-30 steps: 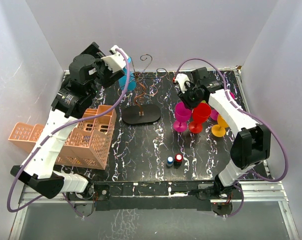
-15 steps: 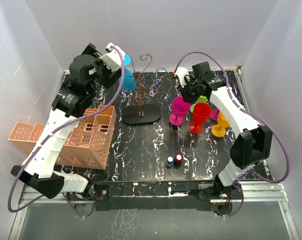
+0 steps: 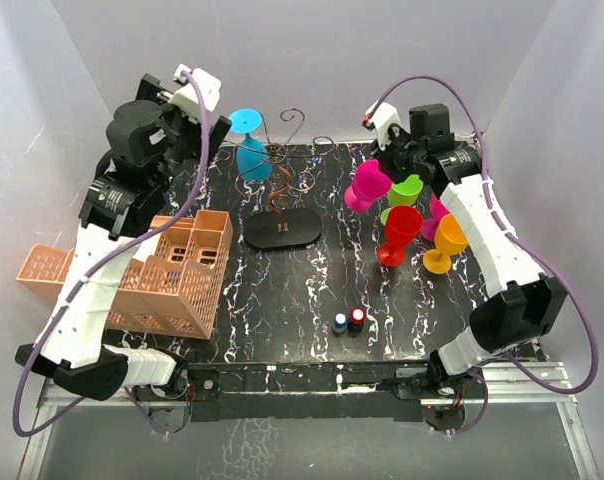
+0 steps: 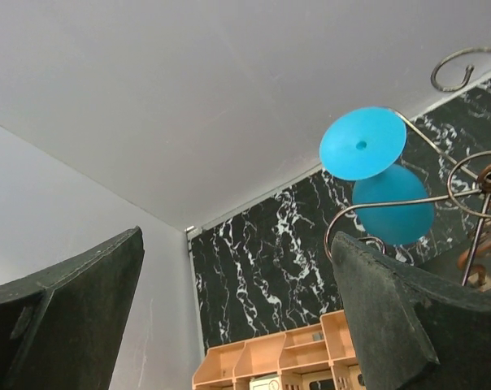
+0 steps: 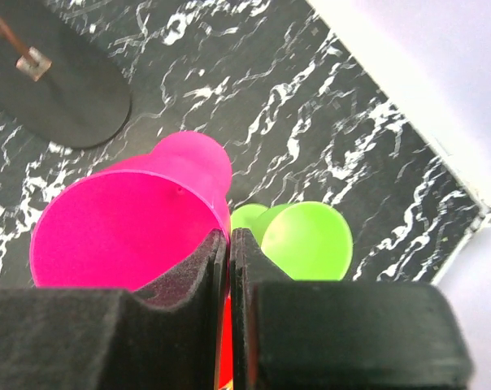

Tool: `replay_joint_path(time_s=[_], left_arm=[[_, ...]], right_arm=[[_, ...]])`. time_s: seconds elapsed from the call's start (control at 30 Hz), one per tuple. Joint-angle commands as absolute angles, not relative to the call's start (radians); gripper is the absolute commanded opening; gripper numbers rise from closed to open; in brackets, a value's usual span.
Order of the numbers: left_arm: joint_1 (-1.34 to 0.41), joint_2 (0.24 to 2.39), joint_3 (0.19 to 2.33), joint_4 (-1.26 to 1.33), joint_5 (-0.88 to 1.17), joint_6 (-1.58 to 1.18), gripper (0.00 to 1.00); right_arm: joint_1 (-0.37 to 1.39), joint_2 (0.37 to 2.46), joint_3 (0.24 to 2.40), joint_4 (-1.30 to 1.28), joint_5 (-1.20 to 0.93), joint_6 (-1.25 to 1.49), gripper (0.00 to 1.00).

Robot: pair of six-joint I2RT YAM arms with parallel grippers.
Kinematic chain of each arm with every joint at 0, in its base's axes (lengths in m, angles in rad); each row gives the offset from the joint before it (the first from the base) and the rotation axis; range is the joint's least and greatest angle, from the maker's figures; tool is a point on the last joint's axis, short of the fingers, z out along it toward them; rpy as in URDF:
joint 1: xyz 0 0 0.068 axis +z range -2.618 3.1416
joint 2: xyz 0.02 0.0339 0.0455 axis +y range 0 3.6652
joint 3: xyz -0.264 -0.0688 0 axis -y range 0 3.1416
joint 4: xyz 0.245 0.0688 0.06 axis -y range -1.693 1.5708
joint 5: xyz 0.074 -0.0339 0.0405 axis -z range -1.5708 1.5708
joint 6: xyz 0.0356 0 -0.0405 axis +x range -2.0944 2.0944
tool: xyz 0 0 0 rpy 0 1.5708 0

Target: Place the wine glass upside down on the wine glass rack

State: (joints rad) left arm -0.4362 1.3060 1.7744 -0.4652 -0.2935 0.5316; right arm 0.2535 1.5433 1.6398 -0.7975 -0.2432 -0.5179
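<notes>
The rack [image 3: 282, 230], back centre, carries 1 inverted blue glass [image 3: 252, 158]. The right gripper [image 5: 229, 236], clamped tight on the pink glass [image 5: 123, 227] rim, holds it raised right of the rack; the left gripper [image 4: 236, 244] gapes empty. Invert fully, then slide the stem into a free hook.

The left gripper [image 4: 236, 260] has its two dark jaws standing wide apart, one at the lower left edge and one at the lower right, with nothing between them. Beyond the gap lies the black, white-veined surface [image 4: 258, 260] under a pale wall. At the upper right, a blue wine glass [image 4: 392, 207] hangs among the curled arms of the wine glass rack [image 4: 465, 71], its flat round foot above the bowl and a thin wire crossing in front of the bowl. An orange lattice crate [image 4: 266, 364] shows at the bottom edge.
</notes>
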Motion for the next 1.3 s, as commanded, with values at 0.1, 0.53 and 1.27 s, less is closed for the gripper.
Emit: replay_joint_path(time_s=[0.1, 0.53, 1.27], left_arm=[[-0.389, 1.256, 1.875, -0.504, -0.164, 0.397, 0.97], [-0.284, 1.259, 1.92, -0.527, 0.114, 0.201, 0.97], [-0.274, 1.65, 2.103, -0.437, 0.515, -0.096, 0.87]], right_arm=[[0.252, 1.467, 1.756, -0.632, -0.132, -0.468, 0.08], [0.252, 1.367, 1.8, -0.454, -0.041, -0.383, 0.08], [0.252, 1.526, 1.991, -0.42, -0.26, -0.277, 0.08]])
